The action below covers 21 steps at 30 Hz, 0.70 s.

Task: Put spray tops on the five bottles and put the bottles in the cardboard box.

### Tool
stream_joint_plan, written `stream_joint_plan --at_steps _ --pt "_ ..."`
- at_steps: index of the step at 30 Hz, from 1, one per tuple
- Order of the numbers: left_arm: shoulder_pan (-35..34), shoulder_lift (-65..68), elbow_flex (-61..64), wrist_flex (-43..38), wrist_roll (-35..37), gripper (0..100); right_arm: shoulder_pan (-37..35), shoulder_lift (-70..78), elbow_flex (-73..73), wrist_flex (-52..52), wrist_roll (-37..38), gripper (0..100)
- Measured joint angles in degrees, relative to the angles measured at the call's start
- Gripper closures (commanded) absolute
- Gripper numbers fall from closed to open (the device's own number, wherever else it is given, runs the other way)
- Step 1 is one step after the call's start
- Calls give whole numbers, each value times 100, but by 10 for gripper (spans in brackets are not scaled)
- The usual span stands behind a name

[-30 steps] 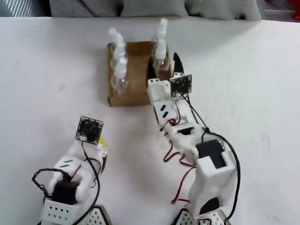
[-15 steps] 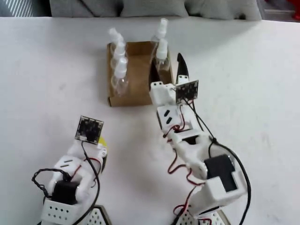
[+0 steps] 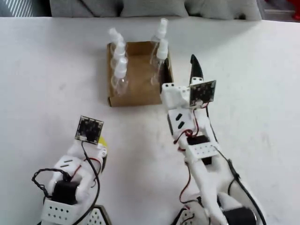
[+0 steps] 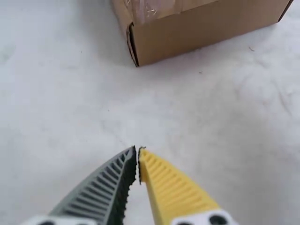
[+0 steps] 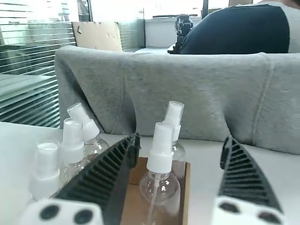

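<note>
Our left gripper (image 4: 138, 151) sits low over the near left part of the table (image 3: 243, 56), its grey and yellow fingers pressed together with nothing between them. They aim at the near left corner of the cardboard box (image 4: 211, 23), which lies well ahead of the tips.

In the high view we see the right gripper (image 3: 178, 68) farther out, just beside the near right corner of the box. Its black fingers are spread wide and hold nothing. One finger lies along the box's right wall and the other is over bare table to the right. From the right wrist view the same gripper (image 5: 183, 138) looks across the box, with the two right-hand bottles framed between its fingers.

The cardboard box (image 3: 138, 96) stands open-topped toward the far edge of the table, about midway along it. All five bottles stand upright inside, each wearing a white spray top. Three stand in a row along the left wall: the nearest (image 3: 121, 77), the middle one (image 3: 118, 50) and the farthest (image 3: 115, 35). Two stand along the right wall, one nearer (image 3: 161, 54) and one at the far right corner (image 3: 162, 27).
</note>
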Motion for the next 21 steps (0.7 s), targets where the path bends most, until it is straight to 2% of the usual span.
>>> stream_joint_plan --at_steps 3,6,15,21 --pt "0 0 0 0 0 979 149 -897 0 941 0 989" --pt "0 0 0 0 0 979 255 -1802 0 1793 0 961" --pt "0 0 0 0 0 979 703 -4035 -35 3675 0 981" --pt "0 0 0 0 0 979 721 -5196 -747 6365 0 981"
